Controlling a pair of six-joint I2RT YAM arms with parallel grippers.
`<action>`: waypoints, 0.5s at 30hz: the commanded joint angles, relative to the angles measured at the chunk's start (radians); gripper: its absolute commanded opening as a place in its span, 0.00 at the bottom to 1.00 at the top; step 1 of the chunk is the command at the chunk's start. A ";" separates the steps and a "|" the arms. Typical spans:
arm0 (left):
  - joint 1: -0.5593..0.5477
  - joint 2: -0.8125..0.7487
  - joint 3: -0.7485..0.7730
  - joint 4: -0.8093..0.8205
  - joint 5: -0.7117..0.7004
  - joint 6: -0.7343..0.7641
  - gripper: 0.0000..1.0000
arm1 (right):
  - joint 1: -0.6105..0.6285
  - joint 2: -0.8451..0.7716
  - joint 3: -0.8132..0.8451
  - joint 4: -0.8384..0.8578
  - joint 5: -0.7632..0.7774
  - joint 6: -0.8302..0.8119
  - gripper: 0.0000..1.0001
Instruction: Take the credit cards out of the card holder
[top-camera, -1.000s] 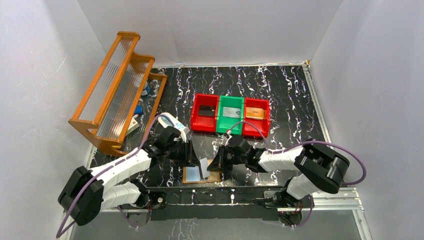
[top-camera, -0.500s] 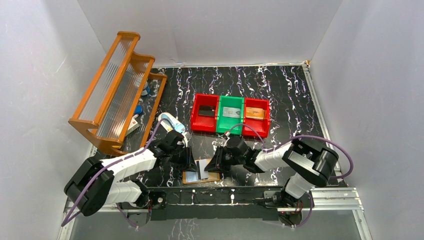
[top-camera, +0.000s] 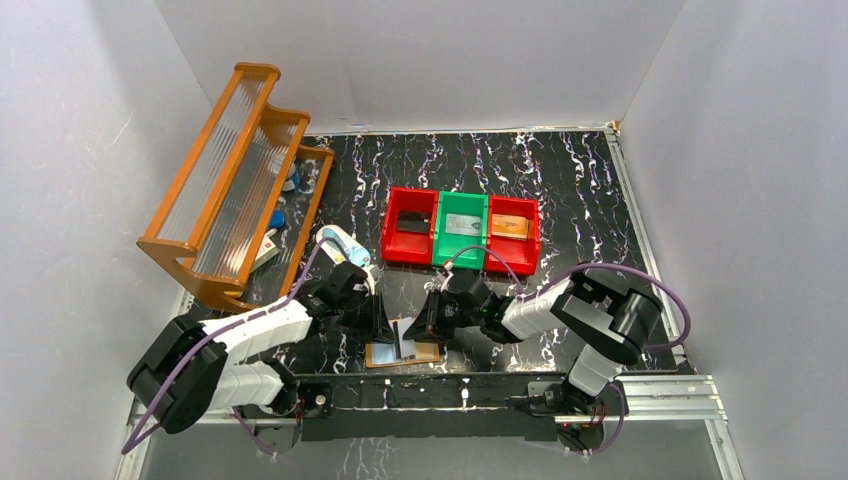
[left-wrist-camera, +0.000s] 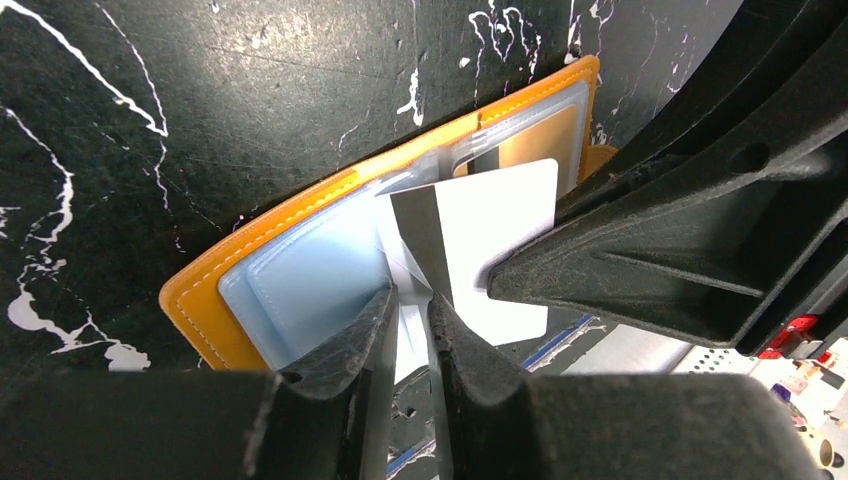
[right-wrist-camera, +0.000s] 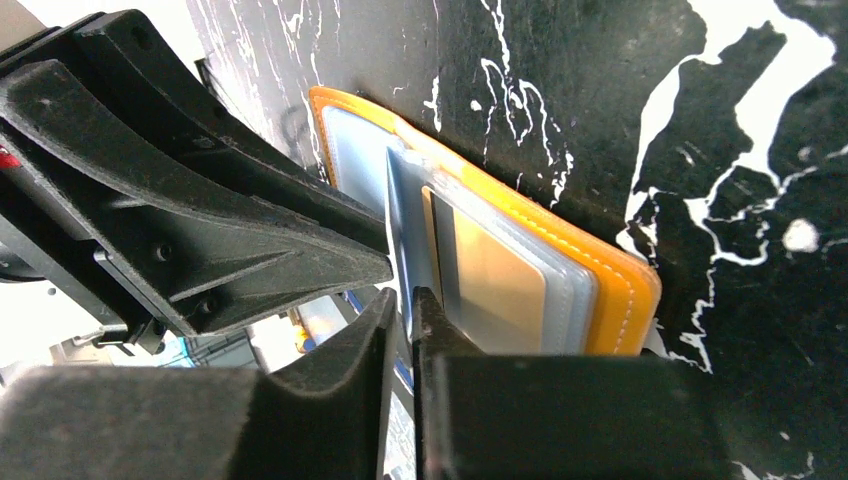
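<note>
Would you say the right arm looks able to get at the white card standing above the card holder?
Probably yes: the right end effector is at the white card, apparently pinching its edge; nothing lies between.

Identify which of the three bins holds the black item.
The left red bin; the green one holds something grey, the right red one something orange.

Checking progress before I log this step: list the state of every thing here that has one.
card holder: lying open on the table, clear pockets up.
credit card: standing tilted over the holder, pinched by both claws.
left claw: shut on the credit card.
right claw: shut on the credit card.
left red bin: holds a dark item.
green bin: holds a grey card.
right red bin: holds an orange item.
</note>
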 joint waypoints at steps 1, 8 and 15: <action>-0.005 -0.019 -0.022 -0.031 -0.022 0.007 0.17 | -0.003 -0.022 0.021 0.032 0.008 0.000 0.10; -0.006 -0.099 -0.012 -0.080 -0.067 -0.008 0.28 | -0.002 -0.167 0.039 -0.208 0.086 -0.119 0.00; -0.006 -0.189 0.035 -0.148 -0.112 0.006 0.39 | -0.008 -0.351 0.030 -0.331 0.142 -0.212 0.00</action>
